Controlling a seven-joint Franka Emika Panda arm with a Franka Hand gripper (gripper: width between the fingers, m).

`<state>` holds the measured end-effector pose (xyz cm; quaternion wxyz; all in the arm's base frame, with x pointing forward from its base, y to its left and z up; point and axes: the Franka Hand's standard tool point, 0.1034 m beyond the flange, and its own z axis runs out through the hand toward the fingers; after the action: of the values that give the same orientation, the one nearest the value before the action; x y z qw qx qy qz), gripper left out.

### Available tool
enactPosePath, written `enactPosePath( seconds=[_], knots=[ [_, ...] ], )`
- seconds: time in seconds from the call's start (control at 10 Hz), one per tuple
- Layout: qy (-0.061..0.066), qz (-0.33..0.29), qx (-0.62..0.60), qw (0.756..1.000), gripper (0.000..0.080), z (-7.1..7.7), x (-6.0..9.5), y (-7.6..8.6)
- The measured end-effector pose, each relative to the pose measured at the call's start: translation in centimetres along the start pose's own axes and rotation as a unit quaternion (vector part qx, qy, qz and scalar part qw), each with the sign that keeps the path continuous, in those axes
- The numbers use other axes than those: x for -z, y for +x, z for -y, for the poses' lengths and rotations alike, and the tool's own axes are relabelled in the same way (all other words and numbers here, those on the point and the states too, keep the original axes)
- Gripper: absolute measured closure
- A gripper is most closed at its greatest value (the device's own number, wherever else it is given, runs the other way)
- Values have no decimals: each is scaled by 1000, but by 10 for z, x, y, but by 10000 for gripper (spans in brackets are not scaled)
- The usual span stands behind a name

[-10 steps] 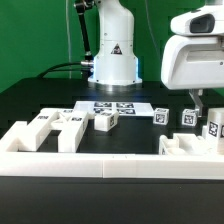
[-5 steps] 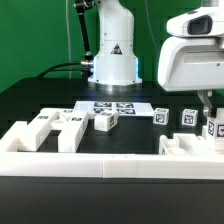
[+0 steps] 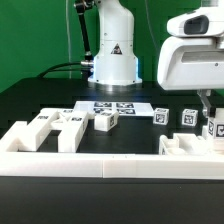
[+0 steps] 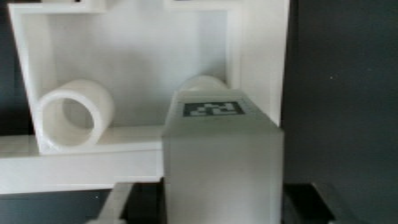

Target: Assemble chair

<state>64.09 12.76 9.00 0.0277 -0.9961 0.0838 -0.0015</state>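
Pinching a chunky white square chair leg (image 4: 222,165), black-and-white tag (image 4: 217,107) on its end, the pincer (image 3: 211,117).

Robotics lab bench: a black table (image 3: 40,95) against a green backdrop (image 3: 30,30), with a white robot base (image 3: 113,55) bearing a triangle mark at the back and cables (image 3: 62,68) trailing off it. The marker board (image 3: 112,107) lies flat on the table, the white chair parts (image 3: 105,121) carry square black-and-white tags, and a low white border wall (image 3: 120,165) fences the front — a tracked test rig.
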Motion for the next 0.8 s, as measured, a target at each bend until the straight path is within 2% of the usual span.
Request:
enactPosePath(
  seconds=[0.2, 0.4, 0.8],
  knots=[
    [-1, 1, -110, 994, 511, -1, 0, -2],
    [-2, -1, -222, 975, 509, -1, -1, -2],
    [-2, -3, -275, 961, 509, -2, -1, -1]
  ],
)
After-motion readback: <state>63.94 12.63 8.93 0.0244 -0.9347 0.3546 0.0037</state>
